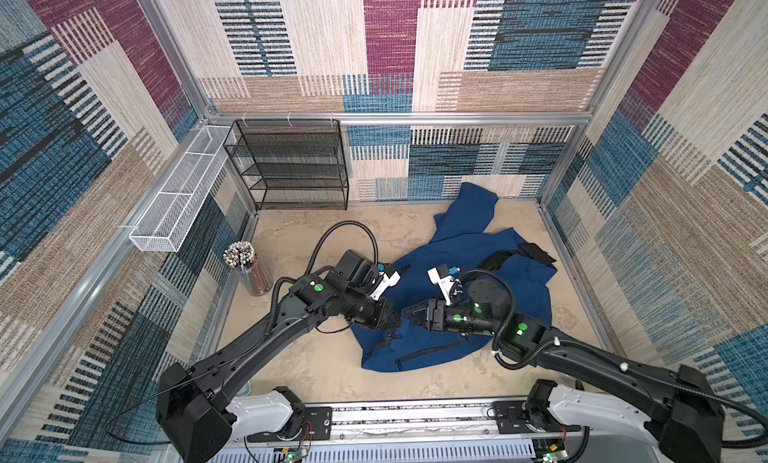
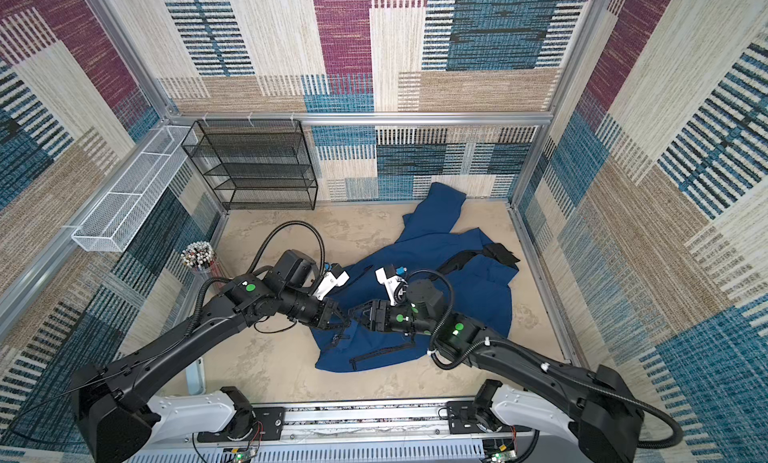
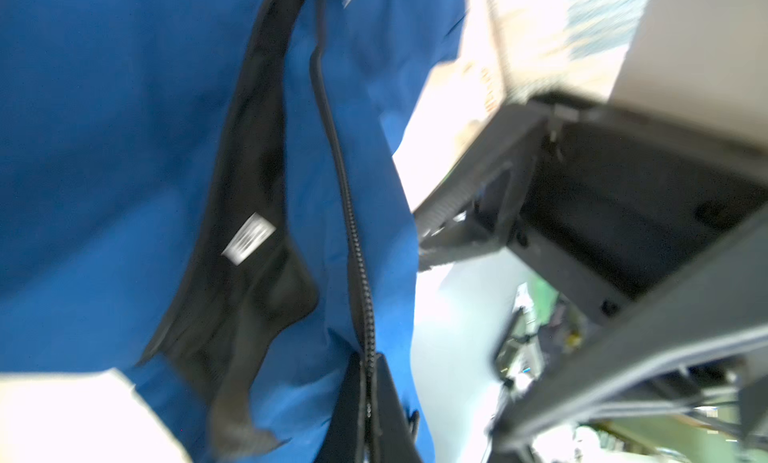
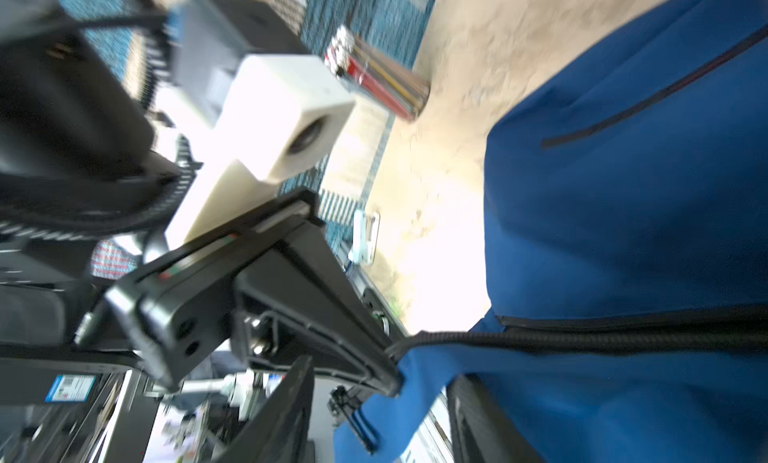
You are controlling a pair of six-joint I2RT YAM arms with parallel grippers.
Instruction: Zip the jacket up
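The jacket (image 1: 478, 232) is navy, its zipper (image 3: 354, 249) black.

The left gripper (image 1: 392, 315) and right gripper (image 1: 409, 314) meet nose to nose, so each blocks the other ahead. The jacket (image 1: 519, 282) lies under both. Beside both, on the robot's side, the table (image 1: 332, 378) is bare

One jacket (image 1: 519, 290) is counted in both top views, and one sleeve (image 1: 473, 203) of it is seen laid out toward the back wall. Two arms are counted, the left arm (image 1: 249, 344) and the right arm (image 1: 602, 357). Two grippers are counted, the left gripper (image 1: 394, 315) and the right gripper (image 1: 409, 312). Two white cameras are counted, the left wrist camera (image 1: 386, 281) and the right wrist camera (image 1: 439, 277). One black mesh rack (image 1: 291, 166), one white mesh basket (image 1: 174, 191) of three compartments and one clear cup (image 1: 255, 280) are counted; the pencils (image 1: 239, 251) packed in it are too many to be counted
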